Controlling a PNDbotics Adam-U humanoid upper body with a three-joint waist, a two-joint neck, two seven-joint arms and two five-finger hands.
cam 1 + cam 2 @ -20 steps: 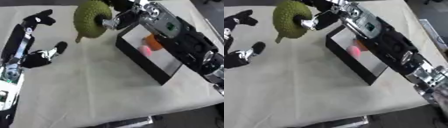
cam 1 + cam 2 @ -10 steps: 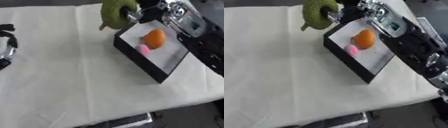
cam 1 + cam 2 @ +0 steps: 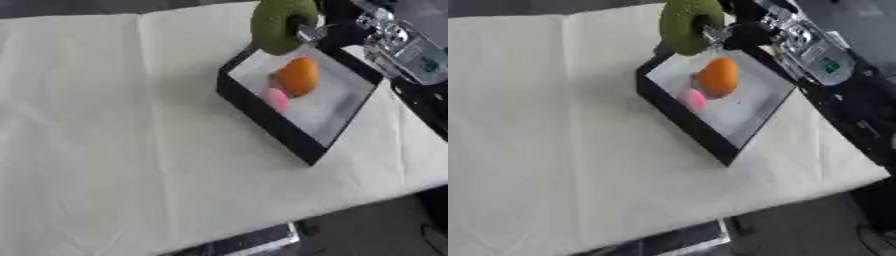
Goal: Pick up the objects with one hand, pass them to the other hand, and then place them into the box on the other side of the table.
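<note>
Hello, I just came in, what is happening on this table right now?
The robot's right hand holds a green bumpy fruit above the far corner of the black box on the right side of the table. An orange fruit and a small pink object already lie inside. The left hand is out of view.

Two fruits [image 3: 297,76] in box [image 3: 262,120], table's [image 3: 114,125] right.

A big table [image 3: 131,150] fills most of the view. A pale cream cloth [image 3: 553,125] lies over it, with soft creases and a fold line running from the far edge to the near edge. The table's near edge runs slanted across the bottom. Below that edge the floor [image 3: 798,225] is dark grey. A small light grey thing [image 3: 254,242] pokes out from under the table's edge there.
</note>
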